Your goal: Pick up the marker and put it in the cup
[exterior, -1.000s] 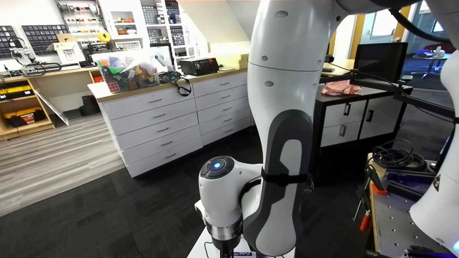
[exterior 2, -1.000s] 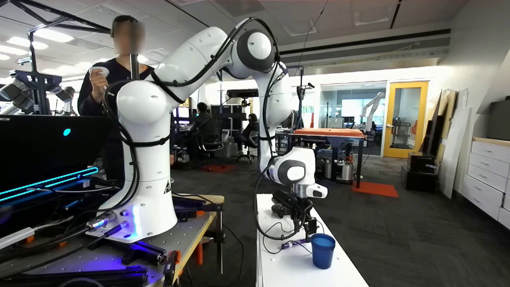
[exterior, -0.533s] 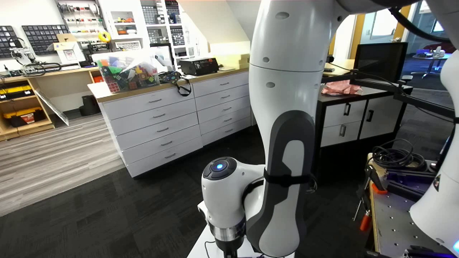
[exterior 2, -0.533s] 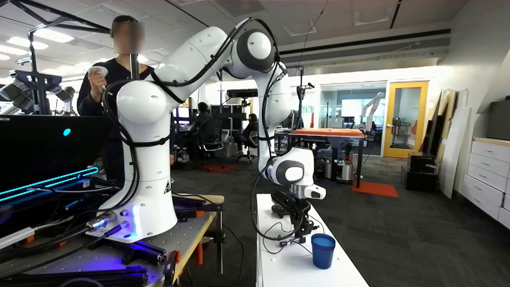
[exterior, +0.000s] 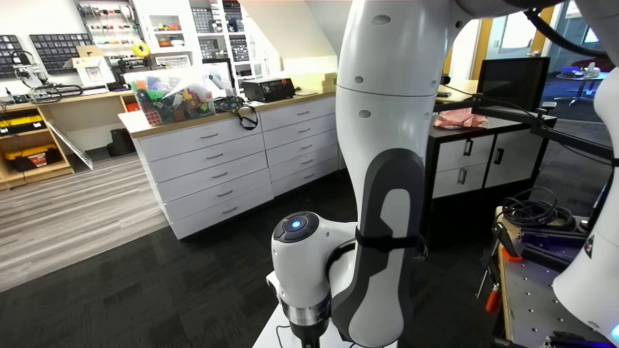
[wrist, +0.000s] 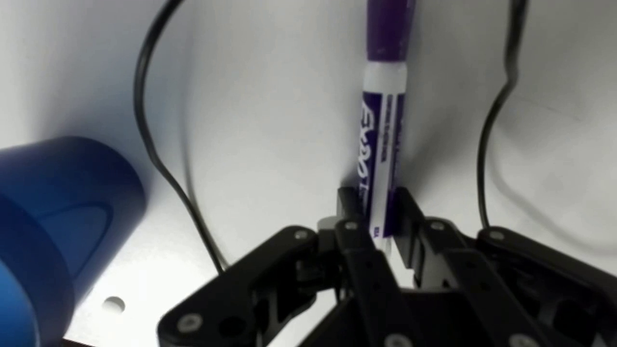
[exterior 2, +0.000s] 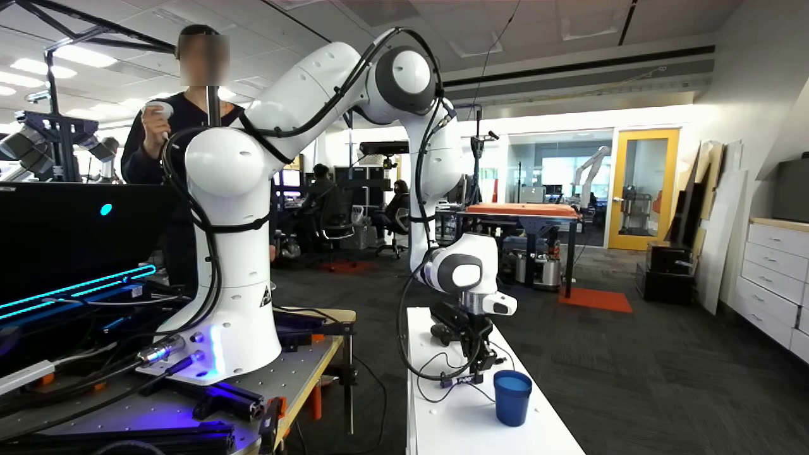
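The marker [wrist: 384, 130], white and purple with a purple cap, lies between the pads in the wrist view, its capped end pointing up the picture. My gripper [wrist: 377, 205] is shut on the marker's lower barrel, one finger touching each side. In an exterior view the gripper [exterior 2: 478, 378] is low over the white table and the marker [exterior 2: 455, 382] sticks out to its left. The bright-blue cup [exterior 2: 512, 399] stands upright nearby, apart from the fingers; in the wrist view part of the cup [wrist: 82, 188] shows at lower left. The marker and cup are out of view in an exterior view where my wrist [exterior: 304, 314] shows.
Thin black cables run over the white table [exterior 2: 468, 426], one cable [wrist: 144, 111] between marker and cup, another cable [wrist: 484, 149] on the marker's far side. A dark object [exterior 2: 441, 333] sits farther back on the table. A person [exterior 2: 158, 145] stands behind the arm.
Over the last second my gripper has hardly moved. The jaws have shut on the marker, which has shifted a little. The cup stands where it stood.
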Robot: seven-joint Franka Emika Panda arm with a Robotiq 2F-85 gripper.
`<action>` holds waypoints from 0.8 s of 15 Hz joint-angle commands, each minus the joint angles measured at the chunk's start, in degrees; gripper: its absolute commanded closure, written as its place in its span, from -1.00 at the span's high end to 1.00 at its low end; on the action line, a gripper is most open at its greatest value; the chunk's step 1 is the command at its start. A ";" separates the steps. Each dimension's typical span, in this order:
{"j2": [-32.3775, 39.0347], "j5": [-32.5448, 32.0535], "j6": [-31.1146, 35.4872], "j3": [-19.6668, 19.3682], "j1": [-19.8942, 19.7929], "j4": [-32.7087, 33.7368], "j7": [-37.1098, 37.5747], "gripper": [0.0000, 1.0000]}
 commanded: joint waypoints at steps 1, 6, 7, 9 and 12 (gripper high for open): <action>-1.85 0.84 -0.66 0.93 -0.99 -1.81 0.25 -0.87; -3.26 -0.01 -2.53 -0.98 0.59 -1.81 0.26 -0.87; -3.41 -0.10 -2.73 -1.31 0.84 -1.79 0.36 -0.87; -4.01 -0.38 -3.43 -1.74 1.12 -1.87 0.31 -0.87; -5.35 -1.09 -5.02 -2.97 2.07 -2.05 0.81 -0.87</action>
